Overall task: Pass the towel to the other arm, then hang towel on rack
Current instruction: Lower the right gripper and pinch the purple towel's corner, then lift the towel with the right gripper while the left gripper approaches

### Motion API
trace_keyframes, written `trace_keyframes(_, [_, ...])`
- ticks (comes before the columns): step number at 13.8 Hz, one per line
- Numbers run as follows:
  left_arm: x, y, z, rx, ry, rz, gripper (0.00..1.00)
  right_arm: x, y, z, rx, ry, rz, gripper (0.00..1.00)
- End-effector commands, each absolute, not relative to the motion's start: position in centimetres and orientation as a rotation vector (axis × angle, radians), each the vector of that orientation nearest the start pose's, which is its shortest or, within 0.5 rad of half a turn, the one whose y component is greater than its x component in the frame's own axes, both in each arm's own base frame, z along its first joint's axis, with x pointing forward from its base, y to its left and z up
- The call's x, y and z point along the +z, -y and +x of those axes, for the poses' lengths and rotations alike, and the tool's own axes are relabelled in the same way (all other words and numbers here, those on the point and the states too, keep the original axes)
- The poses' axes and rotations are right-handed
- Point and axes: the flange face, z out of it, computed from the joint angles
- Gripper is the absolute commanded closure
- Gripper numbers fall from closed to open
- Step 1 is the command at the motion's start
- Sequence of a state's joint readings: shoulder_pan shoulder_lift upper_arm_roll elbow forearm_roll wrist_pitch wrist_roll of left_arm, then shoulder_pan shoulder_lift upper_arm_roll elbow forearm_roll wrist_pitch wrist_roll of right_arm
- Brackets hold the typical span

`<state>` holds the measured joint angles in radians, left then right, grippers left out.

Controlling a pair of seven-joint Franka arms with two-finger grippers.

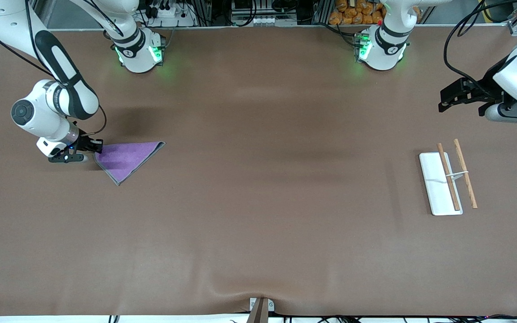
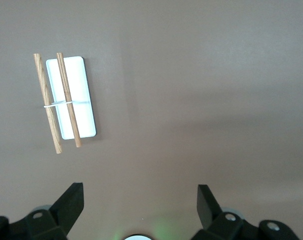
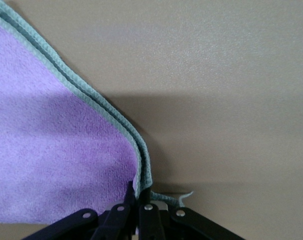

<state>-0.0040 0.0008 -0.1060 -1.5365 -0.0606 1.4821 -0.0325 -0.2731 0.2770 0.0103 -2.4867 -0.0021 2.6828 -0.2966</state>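
Note:
The purple towel (image 1: 127,157) lies flat on the table as a folded triangle with grey edging, toward the right arm's end. My right gripper (image 1: 95,148) is down at the towel's corner, shut on the towel's grey edge (image 3: 141,170); the right wrist view shows the fingers (image 3: 130,192) pinching the hem, my right gripper (image 3: 137,191) low over the table. The rack (image 1: 447,177), a white base with two wooden rods, stands upright toward the left arm's end. My left gripper (image 1: 453,96) hangs open in the air above the table near the rack (image 2: 66,100), its gripper (image 2: 140,197) holding nothing.
The brown table cover (image 1: 258,188) spreads wide between towel and rack. A small metal clamp (image 1: 260,309) sits at the table's edge nearest the front camera. Both arm bases (image 1: 139,51) stand along the edge farthest from that camera.

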Motion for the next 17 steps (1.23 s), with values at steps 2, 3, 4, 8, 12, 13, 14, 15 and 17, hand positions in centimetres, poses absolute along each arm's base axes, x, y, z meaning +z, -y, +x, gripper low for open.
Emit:
trace_keyframes(2, [63.6,6.8,53.8,0.097,-0.157,-3.198,0.00,17.7,11.4,44.1,0.192,0.039,-3.091,1.00])
trace_keyframes(3, [63.6,6.9,53.8,0.098,-0.160,-3.199,0.00,18.2,11.3,44.3,0.207,0.001,-3.088,1.00])
trace_keyframes(4, [63.5,6.9,53.9,0.100,-0.162,-3.199,0.00,18.8,10.6,44.7,0.234,-0.024,-3.086,1.00])
trace_keyframes(8, [63.4,7.0,53.9,0.106,-0.160,-3.205,0.00,21.5,6.5,45.8,0.270,-0.097,-3.098,1.00])
trace_keyframes(12, [62.7,7.5,54.3,0.122,-0.160,-3.208,0.00,24.0,3.8,46.5,0.315,-0.158,-3.104,1.00])
trace_keyframes(13, [62.2,7.7,54.6,0.138,-0.163,-3.214,0.00,24.6,2.8,46.7,0.330,-0.191,-3.107,1.00])
trace_keyframes(14, [62.0,8.0,54.8,0.149,-0.159,-3.246,0.00,25.5,1.3,46.8,0.329,-0.201,-3.114,1.00])
trace_keyframes(15, [61.6,8.1,55.1,0.162,-0.156,-3.267,0.00,26.0,0.2,46.8,0.323,-0.217,-3.119,1.00])
trace_keyframes(17, [61.4,8.4,55.2,0.161,-0.153,-3.269,0.00,26.5,-1.6,46.7,0.338,-0.248,-3.121,1.00])
